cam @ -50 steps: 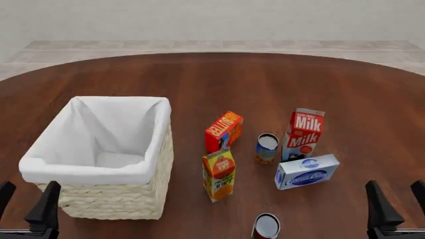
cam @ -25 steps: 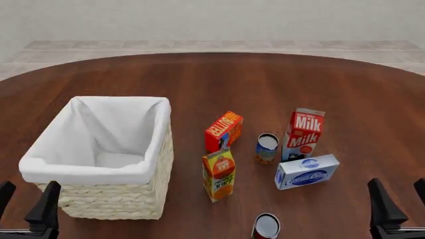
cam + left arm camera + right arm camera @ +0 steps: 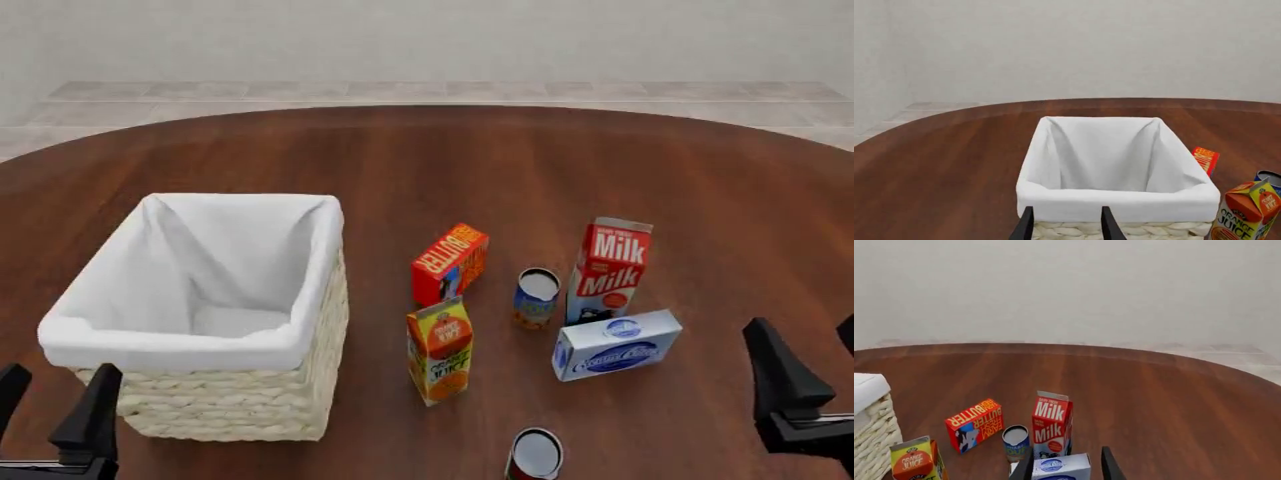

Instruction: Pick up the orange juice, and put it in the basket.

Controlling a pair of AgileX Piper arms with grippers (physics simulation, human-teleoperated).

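Left gripper (image 3: 51, 425): fingers spread, nothing between them — at the near left table edge, just in front of the basket.
Right gripper (image 3: 817, 385): fingers apart, holding nothing, near the right table edge, well apart from the cartons.
Orange juice (image 3: 441, 350): one tall gable-top carton, orange and yellow, with an orange-fruit picture and "Orange Juice" lettering; upright on the table (image 3: 534, 160), just right of the basket, in front of the butter box.
Basket (image 3: 200, 340): one — pale woven wicker, white cloth liner folded over the rim.
Butter box (image 3: 450, 262): one, red-orange.
Milk carton (image 3: 610, 268): one, red and white, upright.
Cans: two — one (image 3: 537, 297) between butter box and milk carton, one (image 3: 535, 454) at the near edge.
Blue-and-white box (image 3: 617, 344): one, in front of the milk carton.
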